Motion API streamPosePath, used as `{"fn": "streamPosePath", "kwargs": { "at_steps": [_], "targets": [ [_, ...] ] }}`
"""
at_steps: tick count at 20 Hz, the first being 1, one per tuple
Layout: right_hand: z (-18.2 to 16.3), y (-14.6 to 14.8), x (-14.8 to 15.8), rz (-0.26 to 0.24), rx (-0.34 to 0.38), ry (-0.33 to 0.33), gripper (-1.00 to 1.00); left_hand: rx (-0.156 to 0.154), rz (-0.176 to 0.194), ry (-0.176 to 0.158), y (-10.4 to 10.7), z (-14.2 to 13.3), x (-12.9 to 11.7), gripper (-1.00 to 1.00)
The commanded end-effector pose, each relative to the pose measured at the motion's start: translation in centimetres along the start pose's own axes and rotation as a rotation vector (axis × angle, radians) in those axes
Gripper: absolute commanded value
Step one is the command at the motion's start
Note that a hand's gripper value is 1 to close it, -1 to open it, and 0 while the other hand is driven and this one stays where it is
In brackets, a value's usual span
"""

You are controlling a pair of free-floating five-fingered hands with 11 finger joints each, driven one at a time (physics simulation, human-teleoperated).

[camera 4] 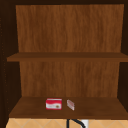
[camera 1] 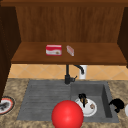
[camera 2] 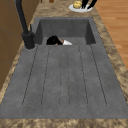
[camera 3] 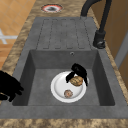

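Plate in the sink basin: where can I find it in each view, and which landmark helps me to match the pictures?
Front view: plate at lower right, right of the red ball.
Left side view: white sliver in the basin, beside the left hand.
Right side view: centre; the hand holds a bun over it.
Upper view: faces the shelf above the sink.
Landmark: faucet.

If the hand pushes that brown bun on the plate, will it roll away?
Probably a little: the bun looks rounded. The plate has a raised rim that would likely stop it. The left hand curls over it, so it seems light.
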Motion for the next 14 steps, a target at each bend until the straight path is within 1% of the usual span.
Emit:
{"fn": "streamPosePath", "kwargs": {
  "at_steps": [1,2,4,5,6,7,8,9,10,12,13,14],
  "targets": [
    [0.0,0.0,0.0,0.000,0.000,0.000,0.00,-0.053,-0.001,0.008,-1.4,0.2,0.3,1.00],
    [0.0,0.0,0.0,0.000,0.000,0.000,0.00,-0.055,-0.016,0.016,-1.2,0.1,0.4,1.00],
    [0.0,0.0,0.0,0.000,0.000,0.000,0.00,-0.045,-0.039,0.038,-0.9,-0.3,0.7,1.00],
    [0.0,0.0,0.0,0.000,0.000,0.000,0.00,-0.046,-0.051,0.039,-0.4,-0.6,0.9,1.00],
    [0.0,0.0,0.0,0.000,0.000,0.000,0.00,-0.062,-0.079,0.038,0.1,-1.2,1.2,1.00],
    [0.0,0.0,0.0,0.000,0.000,0.000,0.00,-0.043,-0.089,0.038,0.5,-1.5,1.3,1.00],
    [0.0,0.0,0.0,0.000,0.000,0.000,0.00,-0.003,-0.088,0.025,1.5,-1.7,1.5,1.00],
    [0.0,0.0,0.0,0.000,0.000,0.000,0.00,-0.003,-0.078,0.025,2.1,-1.9,1.6,1.00],
    [0.0,0.0,0.0,0.000,0.000,0.000,0.00,-0.003,-0.072,0.029,2.3,-1.9,1.8,1.00],
    [0.0,0.0,0.0,0.000,0.000,0.000,0.00,0.001,-0.054,0.046,2.7,-2.0,2.0,1.00],
    [0.0,0.0,0.0,0.000,0.000,0.000,0.00,0.012,-0.040,0.065,2.6,-1.7,2.0,1.00],
    [0.0,0.0,0.0,0.000,0.000,0.000,0.00,0.015,-0.045,0.070,2.6,-1.7,2.0,1.00]
  ]
}}
